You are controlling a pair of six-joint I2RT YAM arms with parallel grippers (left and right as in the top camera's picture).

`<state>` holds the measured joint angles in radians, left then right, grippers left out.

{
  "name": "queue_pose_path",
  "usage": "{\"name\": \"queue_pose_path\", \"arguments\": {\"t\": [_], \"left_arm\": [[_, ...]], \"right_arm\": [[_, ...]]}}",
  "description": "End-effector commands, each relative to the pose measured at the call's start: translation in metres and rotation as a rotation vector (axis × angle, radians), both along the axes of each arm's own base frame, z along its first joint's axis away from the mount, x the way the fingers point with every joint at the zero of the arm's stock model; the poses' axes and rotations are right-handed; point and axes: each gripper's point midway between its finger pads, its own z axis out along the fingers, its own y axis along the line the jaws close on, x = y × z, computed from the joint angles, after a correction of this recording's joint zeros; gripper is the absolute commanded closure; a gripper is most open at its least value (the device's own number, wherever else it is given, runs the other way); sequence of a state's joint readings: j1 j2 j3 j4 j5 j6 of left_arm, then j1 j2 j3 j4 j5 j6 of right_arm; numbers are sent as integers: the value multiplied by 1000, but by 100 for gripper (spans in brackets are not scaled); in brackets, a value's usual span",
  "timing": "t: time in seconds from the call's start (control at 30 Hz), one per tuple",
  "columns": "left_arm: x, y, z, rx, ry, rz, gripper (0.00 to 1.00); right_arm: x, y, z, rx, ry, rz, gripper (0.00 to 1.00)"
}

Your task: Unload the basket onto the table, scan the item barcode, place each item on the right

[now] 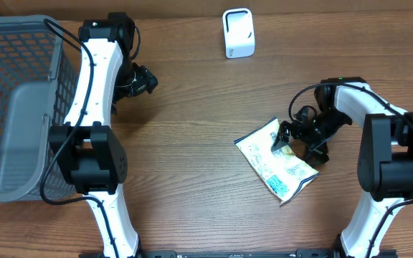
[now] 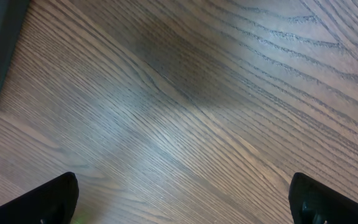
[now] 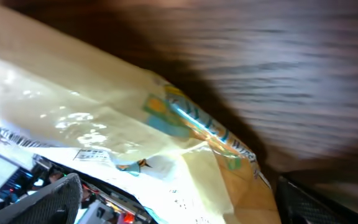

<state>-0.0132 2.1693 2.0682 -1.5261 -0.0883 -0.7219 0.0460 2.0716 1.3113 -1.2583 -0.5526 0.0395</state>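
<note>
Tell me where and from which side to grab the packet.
Pinch the packet by its right edge, coming from the right with the right gripper. It lies flat, so probably only a thin edge fits the jaws; that one is nearest.

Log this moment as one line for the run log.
left claw: open, empty | right claw: open over packet | packet: on table | scanner: at far edge
</note>
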Motion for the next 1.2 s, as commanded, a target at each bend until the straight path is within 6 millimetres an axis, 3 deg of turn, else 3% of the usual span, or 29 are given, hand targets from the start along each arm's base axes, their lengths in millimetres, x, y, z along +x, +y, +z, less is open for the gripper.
{"name": "queue_pose_path", "arguments": {"t": [0.0,0.03,0.1,0.27,0.4,0.5,0.57,0.6,0.63,0.67,0.73,0.83,0.93,1.03,1.17], "left_arm": [[2,-3,14,-5,-39,-26,0],[2,-3,14,-5,-40,-26,0],[2,-3,14,-5,-40,-26,0],[2,-3,14,-5,-40,-26,0],[2,-3,14,-5,-40,-26,0],[2,-3,14,-4,-40,-26,0],[2,-3,14,-5,-40,-26,0],[2,-3,14,-5,-40,-26,0],[2,-3,14,-4,-40,-26,0],[2,-3,14,-5,-40,-26,0],[2,-3,14,-5,-40,-26,0],[2,-3,14,-5,-39,-26,0],[2,-3,14,-5,-40,-26,0],[2,-3,14,-5,-40,-26,0],[2,-3,14,-5,-40,-26,0]], "right_arm": [[6,15,-9,13,-59,43,25],[9,18,-11,-9,-60,24,56],[13,20,-13,-20,-61,-5,96],[31,17,-2,-15,-85,-53,96],[62,1,33,-10,-140,-95,96],[74,-3,59,12,-200,-42,96],[74,-1,70,31,-232,21,78],[72,3,73,39,-240,54,63],[70,6,74,46,-244,80,40],[67,11,73,50,-251,112,25],[64,22,68,52,-267,166,7],[62,46,55,43,-319,254,0],[60,66,43,15,-355,316,0],[61,67,25,-126,-368,326,0],[59,64,15,-215,-369,344,0]]}}
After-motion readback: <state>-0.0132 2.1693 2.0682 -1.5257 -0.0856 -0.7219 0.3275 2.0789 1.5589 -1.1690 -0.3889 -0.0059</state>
